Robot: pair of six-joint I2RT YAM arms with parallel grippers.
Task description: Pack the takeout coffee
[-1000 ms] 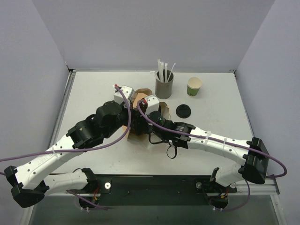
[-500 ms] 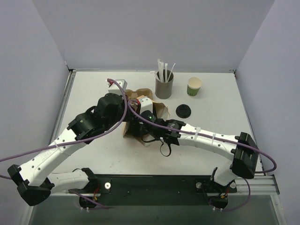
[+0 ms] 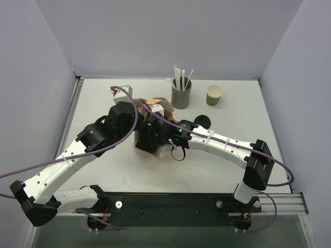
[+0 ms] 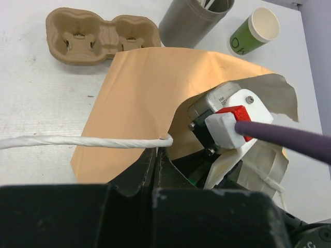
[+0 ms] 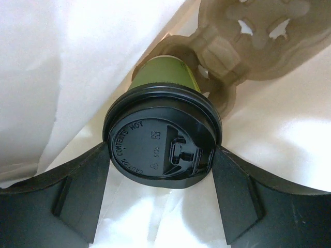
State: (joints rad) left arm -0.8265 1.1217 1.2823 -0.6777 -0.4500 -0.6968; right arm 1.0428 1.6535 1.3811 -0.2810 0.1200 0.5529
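Left hand [image 4: 158,157] pinches the paper bag [image 4: 139,88] at its rim to prop it open — the right hand [image 5: 161,155], clamped around the takeout coffee [image 5: 163,124], is down inside.

You are looking at a takeout coffee [image 5: 164,77] whose green paper wall is showing a smooth, faintly sheened print. Its black plastic lid [image 5: 155,150] is gleaming softly around embossed lettering. The fingers [image 5: 77,199] of your right tool [image 5: 162,155] are reading as matt black plastic. The paper bag [image 4: 139,98] is presenting matt brown kraft, creased, with a twisted white paper handle [image 4: 77,141]. The cup carrier [image 4: 101,33] is looking like rough moulded pulp, and the bench [image 4: 36,98] is appearing white and matt.
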